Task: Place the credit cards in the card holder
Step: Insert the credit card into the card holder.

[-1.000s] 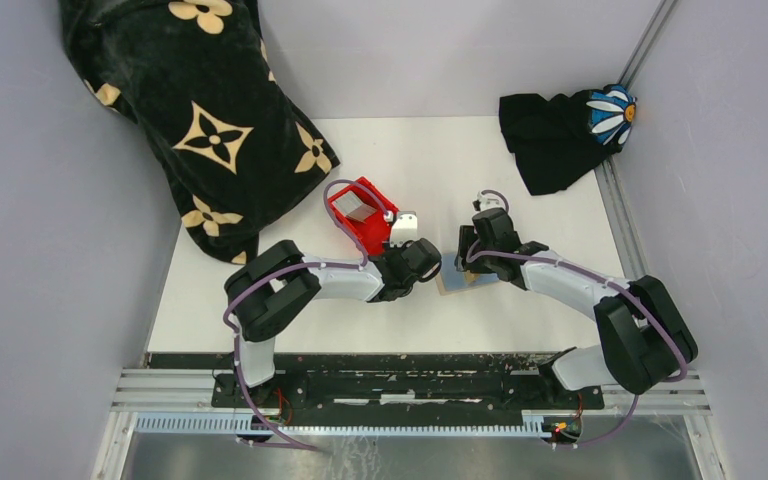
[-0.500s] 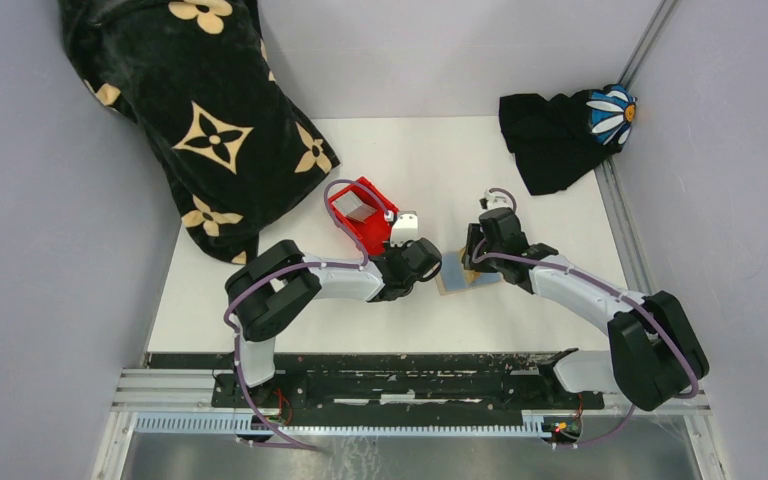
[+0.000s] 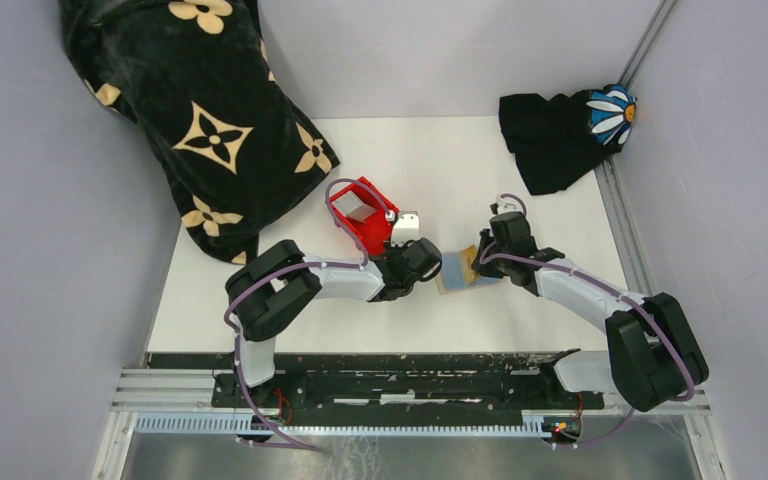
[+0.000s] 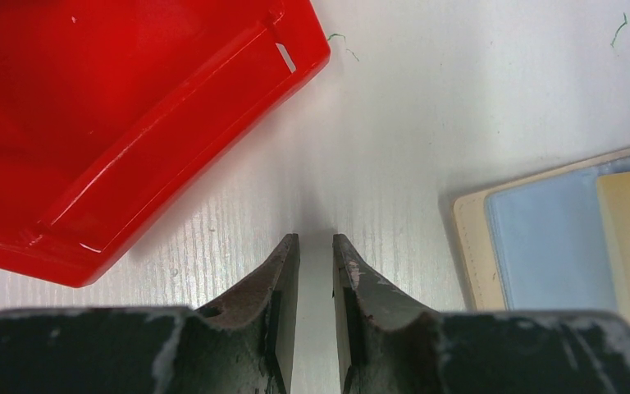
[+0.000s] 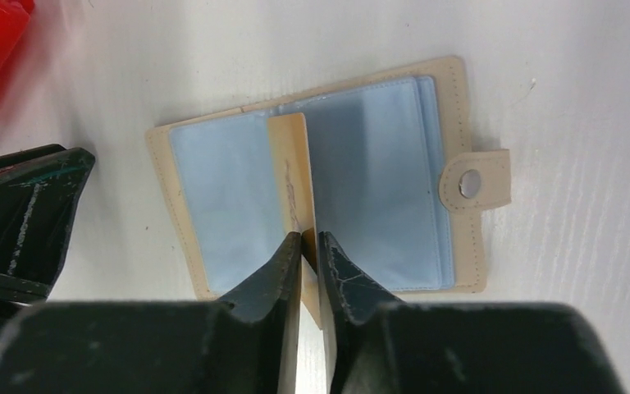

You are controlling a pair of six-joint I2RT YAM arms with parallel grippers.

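Now right tool (image 5: 310, 238) pinches credit card (image 5: 289, 164) at card holder (image 5: 377, 180); left tool (image 4: 316, 246) slightly parted.

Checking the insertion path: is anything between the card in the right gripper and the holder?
Nothing visible. The card stands on edge over the open holder; the left gripper sits off its left side.

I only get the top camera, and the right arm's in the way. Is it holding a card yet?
Observer: Yes. The right gripper pinches a tan card by its near edge, over the middle of the open wallet.
Child: What's the left one got?
Observer: Nothing. The left gripper is open just a crack, over the bare table between the red bin and the wallet.
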